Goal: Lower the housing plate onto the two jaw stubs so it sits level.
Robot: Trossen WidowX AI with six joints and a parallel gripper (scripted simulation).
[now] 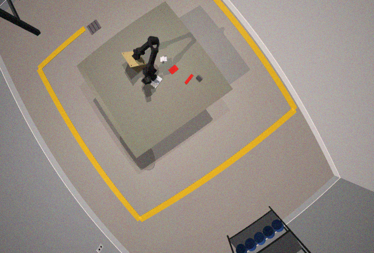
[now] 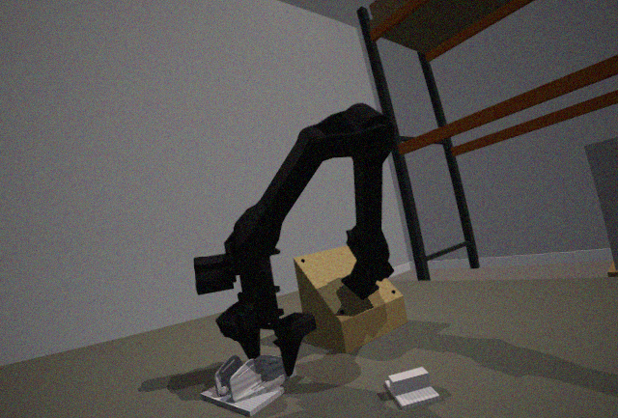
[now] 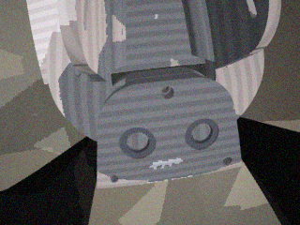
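The grey housing plate has two ringed holes with paler round ends showing inside them. My gripper is shut on this plate, one black finger at each side edge. The fingers reach down at the rear of the white gripper model. Its two upright jaws stand at the front in the exterior view, and pale curved parts show beyond the plate in the wrist view. The plate lies over the model's near end. Whether it is fully seated and level cannot be told; its underside is hidden.
A white stepped piece lies beside the model. A wooden sloped block stands by the arm's base. A red block, a red bar and a small dark block lie farther along the table.
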